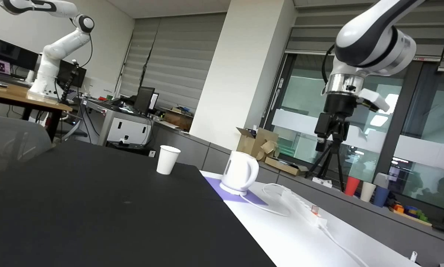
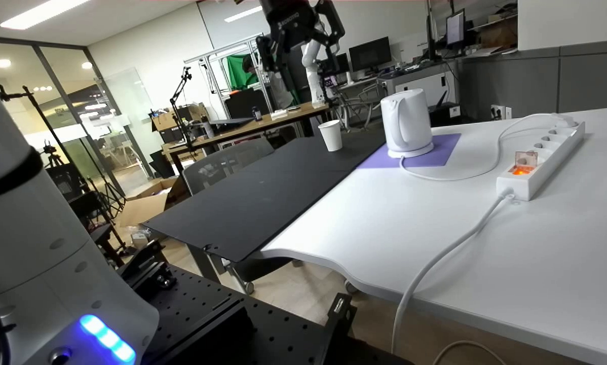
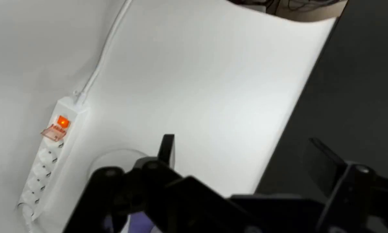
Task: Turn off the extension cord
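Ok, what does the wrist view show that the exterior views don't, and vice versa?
Only the wrist view: a top-down look at the power strip, and the fingers of the end effector close up and spread apart.

Only the exterior views, in both: the paper cup, the whole kettle, a chair and another robot arm.

All share: the strip's orange switch, plainly lit in the wrist view, its raised cover, the power cord, the purple mat and the white table.

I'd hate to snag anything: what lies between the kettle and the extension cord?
Between the kettle and the extension cord lie part of the purple sheet and a looping white cable on the white tabletop; both exterior views show this.
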Controlling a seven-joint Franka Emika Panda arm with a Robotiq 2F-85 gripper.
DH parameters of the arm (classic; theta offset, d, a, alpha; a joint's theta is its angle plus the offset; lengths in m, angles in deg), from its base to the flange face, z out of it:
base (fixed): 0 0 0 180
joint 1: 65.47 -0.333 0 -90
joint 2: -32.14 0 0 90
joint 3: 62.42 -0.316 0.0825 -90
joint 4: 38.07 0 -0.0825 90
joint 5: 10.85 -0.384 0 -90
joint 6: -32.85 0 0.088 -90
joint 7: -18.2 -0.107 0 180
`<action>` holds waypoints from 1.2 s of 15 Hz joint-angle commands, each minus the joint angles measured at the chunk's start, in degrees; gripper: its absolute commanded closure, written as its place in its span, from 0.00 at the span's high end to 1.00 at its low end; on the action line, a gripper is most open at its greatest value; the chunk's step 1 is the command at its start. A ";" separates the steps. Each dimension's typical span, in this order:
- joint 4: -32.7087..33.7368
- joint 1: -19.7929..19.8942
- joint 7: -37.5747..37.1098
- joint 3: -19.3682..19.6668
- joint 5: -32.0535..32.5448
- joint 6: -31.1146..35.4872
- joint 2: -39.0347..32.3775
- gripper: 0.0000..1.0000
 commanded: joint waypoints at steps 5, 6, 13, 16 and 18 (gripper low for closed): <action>11.52 4.40 4.48 7.82 -18.24 20.80 -21.56 0.45; 14.28 5.35 5.81 7.30 -21.78 21.29 -24.86 0.38; 37.47 15.69 5.99 0.49 -27.20 12.25 -44.13 0.00; 47.42 19.02 5.74 -0.60 -25.43 3.06 -50.13 0.00; 53.04 20.37 5.27 -0.19 -22.83 -6.54 -53.65 0.00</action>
